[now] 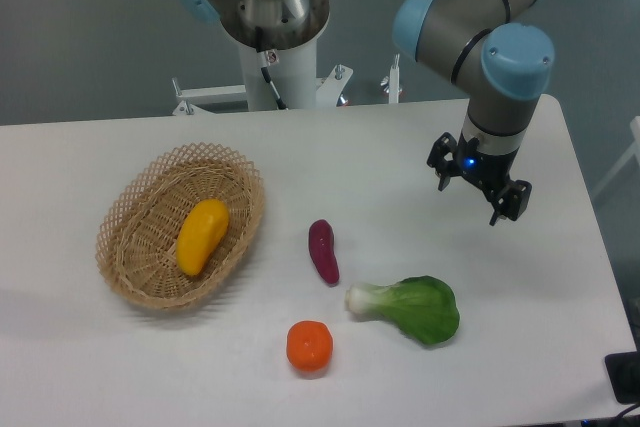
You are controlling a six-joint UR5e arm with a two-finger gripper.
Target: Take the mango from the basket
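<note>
The mango (pixel 202 236) is seen lying inside the basket (pixel 132 274), on the left part of the white surface (pixel 400 147). It rests lengthwise on the woven floor, its upper end turned toward the far right rim, and nothing is touching it from above. The basket is set flat on the surface, with its openwork rim left uncovered all round.

The gripper (pixel 478 190) is held well to the right, above the surface, far apart from the basket. Its jaws are seen spread apart, and nothing is held between them. The wrist above it is pointed downward.

Between basket and gripper, three other items are laid on the surface. A small purple sweet potato (pixel 323 251) is placed just right of the basket. A round orange fruit (pixel 309 346) is found nearer the front edge, below the sweet potato. A green leafy bok choy (pixel 410 308) is laid to the right of both, its pale stem turned left.
</note>
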